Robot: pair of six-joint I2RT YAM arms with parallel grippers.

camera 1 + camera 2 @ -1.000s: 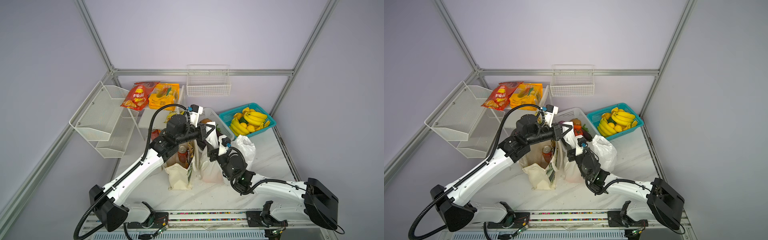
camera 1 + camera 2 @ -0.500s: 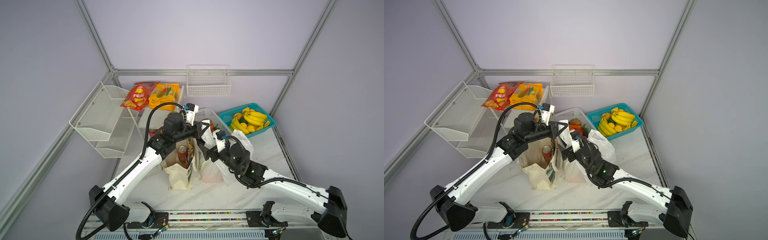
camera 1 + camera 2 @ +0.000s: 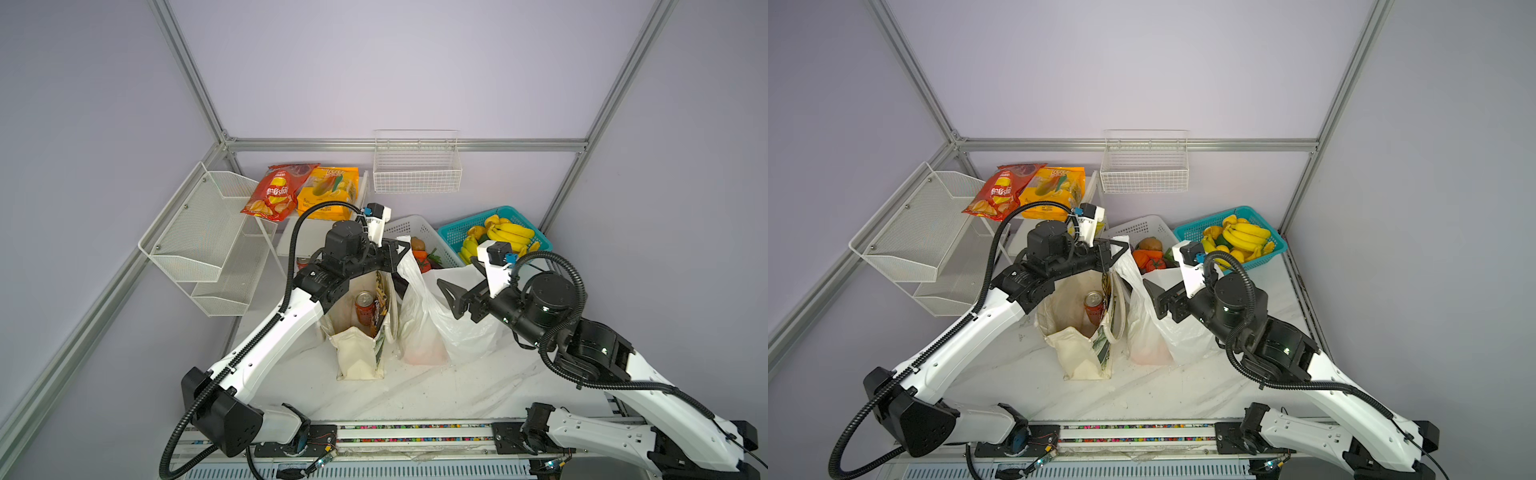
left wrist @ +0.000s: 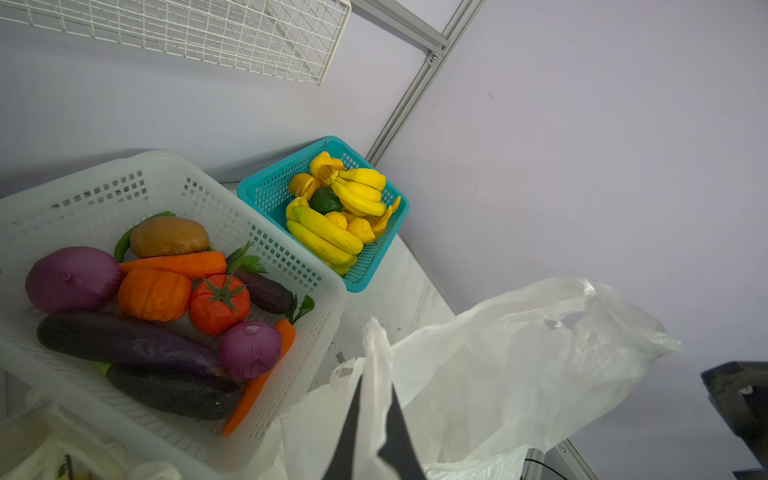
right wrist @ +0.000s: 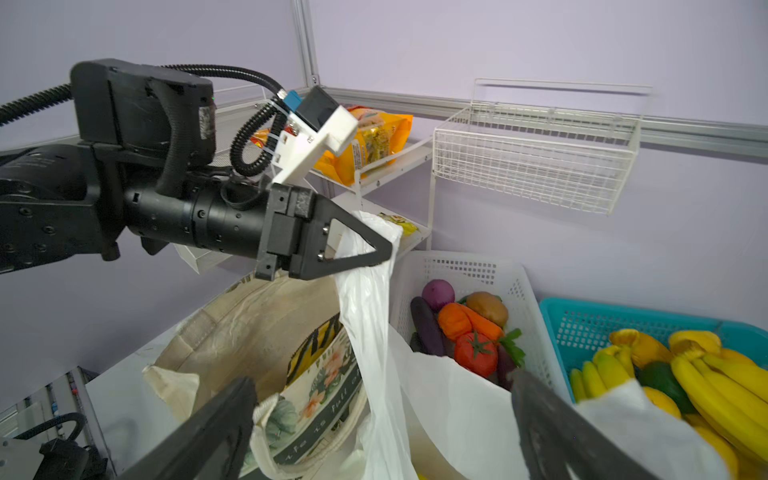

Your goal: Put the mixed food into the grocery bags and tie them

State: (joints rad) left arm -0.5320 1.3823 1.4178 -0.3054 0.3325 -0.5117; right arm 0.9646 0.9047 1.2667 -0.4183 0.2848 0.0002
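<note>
The cream canvas tote [image 3: 357,353] stands open at mid-table. Inside it are the reddish-brown can [image 3: 365,307] and the black packet with yellow zigzags [image 3: 380,297]. Right beside it stands the white plastic bag [image 3: 457,328]; an orange tint shows through its lower part [image 3: 424,353]. My left gripper [image 3: 401,253] [image 4: 376,374] is shut on one handle of the plastic bag and holds it stretched upward [image 5: 365,299]. My right gripper [image 3: 451,299] [image 5: 380,378] stands wide open over the bag's mouth, holding nothing.
A white lattice basket [image 3: 409,230] of vegetables and a teal basket [image 3: 455,235] of bananas stand behind the bags. A white mesh rack [image 3: 199,241] is at the left, with a red crisp packet [image 3: 274,193] and a yellow packet [image 3: 328,193] on a shelf. A wire basket [image 3: 415,170] hangs on the wall.
My right gripper has opened wide and drawn back to the right, away from the left gripper. The left gripper has kept its hold on the handle and shifted slightly back.
</note>
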